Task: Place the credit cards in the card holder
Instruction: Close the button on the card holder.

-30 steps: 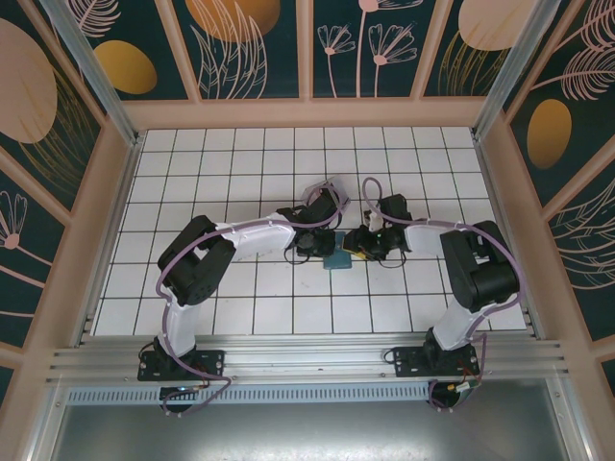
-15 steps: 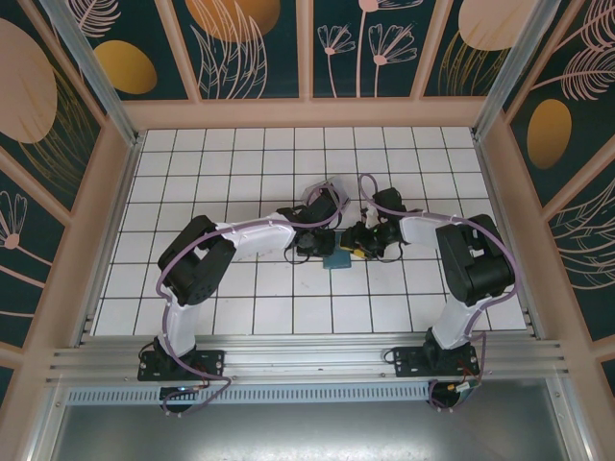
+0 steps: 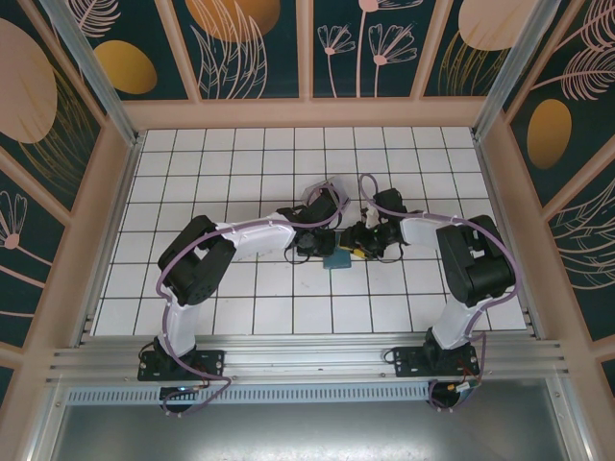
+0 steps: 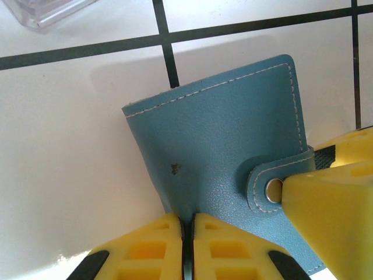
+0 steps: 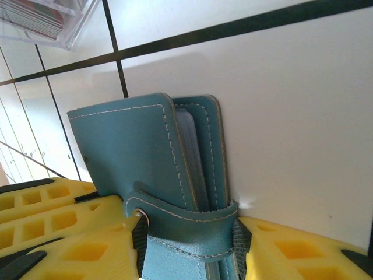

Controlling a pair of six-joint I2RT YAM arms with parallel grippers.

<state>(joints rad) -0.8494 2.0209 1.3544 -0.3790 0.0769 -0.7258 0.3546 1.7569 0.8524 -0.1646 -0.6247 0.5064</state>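
Floored with a worktop [image 3: 240, 154] of white square tiles, dark grout between. Walled at 9, 12 and 3 o'clock by dark teal panels [image 3: 274, 67], drawn with pale leaves and flowers and painted with orange and peach ovals [image 3: 125, 65]. Framed in pale wooden battens [image 3: 306, 48], with a wooden ledge [image 3: 307, 112] along the 12 o'clock edge. Braced by slanting metal posts [image 3: 89, 67] at the far corners. Edged at 6 o'clock with aluminium rails [image 3: 307, 357], then a grey metal sheet [image 3: 307, 432]. Lit evenly, with soft shadows on the tiles.
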